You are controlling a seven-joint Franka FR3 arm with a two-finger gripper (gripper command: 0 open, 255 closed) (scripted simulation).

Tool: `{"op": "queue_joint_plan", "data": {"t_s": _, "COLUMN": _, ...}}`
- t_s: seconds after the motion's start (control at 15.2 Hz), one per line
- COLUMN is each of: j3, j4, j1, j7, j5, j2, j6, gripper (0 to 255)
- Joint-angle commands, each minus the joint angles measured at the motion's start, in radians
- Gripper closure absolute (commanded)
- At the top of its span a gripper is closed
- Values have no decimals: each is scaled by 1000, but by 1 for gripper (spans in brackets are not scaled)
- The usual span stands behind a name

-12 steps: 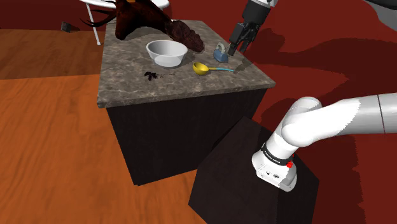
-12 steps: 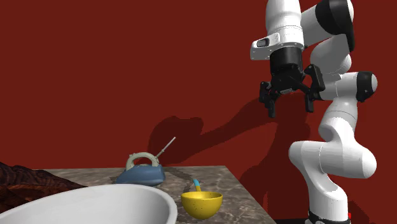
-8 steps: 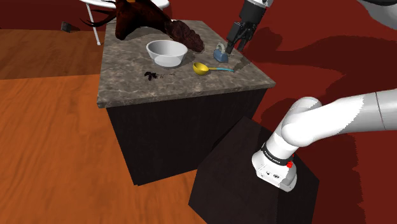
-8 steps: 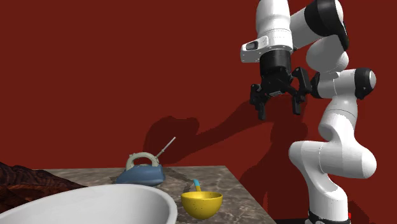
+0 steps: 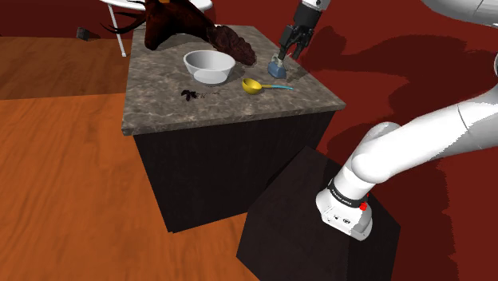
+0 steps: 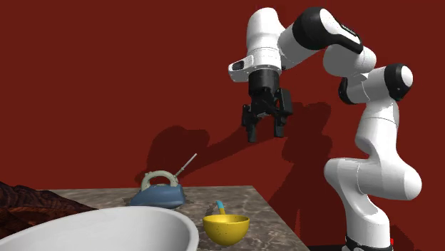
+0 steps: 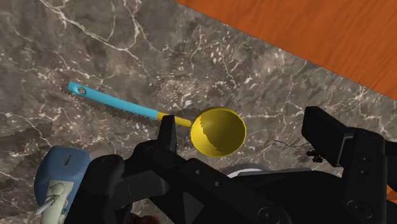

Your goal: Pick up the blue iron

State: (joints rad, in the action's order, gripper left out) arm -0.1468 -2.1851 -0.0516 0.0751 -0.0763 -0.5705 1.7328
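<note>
The all-black two-finger gripper (image 6: 262, 134) hangs in the air well above the counter, its fingers pointing down and spread wide apart with nothing between them, so it holds nothing. The blue iron with a pale grey handle (image 6: 158, 192) sits flat on its base on the grey-brown veined marble countertop (image 5: 231, 112), and a thin cord end sticks up at a slant behind its handle. In the shoulder view the iron (image 5: 277, 69) lies toward the counter's far right corner, and the gripper (image 5: 285, 54) shows just above it in the picture without touching it. In the second exterior view the gripper is higher than the iron and off to its right. A yellow ladle with a light blue handle (image 5: 252, 85) lies just on the near side of the iron, and in the wrist view its cup (image 7: 218, 132) and the iron (image 7: 60, 184) both show on the marble below the hand. A round white bowl (image 5: 209, 66) stands to the shoulder view's left of the iron. A dark reddish-brown lumpy object (image 5: 183, 28) lies at the counter's far side, and a small black item (image 5: 190, 95) sits in front of the bowl. The counter stands on an orange wooden floor (image 5: 64, 176) before a deep red wall (image 6: 107, 85).
</note>
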Motion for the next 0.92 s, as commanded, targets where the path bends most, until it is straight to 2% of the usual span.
{"op": "queue_joint_plan", "data": {"t_s": 0.0, "j3": -33, "j4": 25, "j1": -9, "j7": 30, "j5": 1, "j2": 56, "j6": 29, "gripper": 0}}
{"op": "queue_joint_plan", "data": {"t_s": 0.46, "j3": -143, "j4": 170, "j1": -32, "j7": 131, "j5": -32, "j2": 273, "j6": 84, "gripper": 0}}
{"op": "queue_joint_plan", "data": {"t_s": 0.86, "j3": -228, "j4": 337, "j1": -60, "j7": 226, "j5": -107, "j2": 482, "j6": 94, "gripper": 0}}
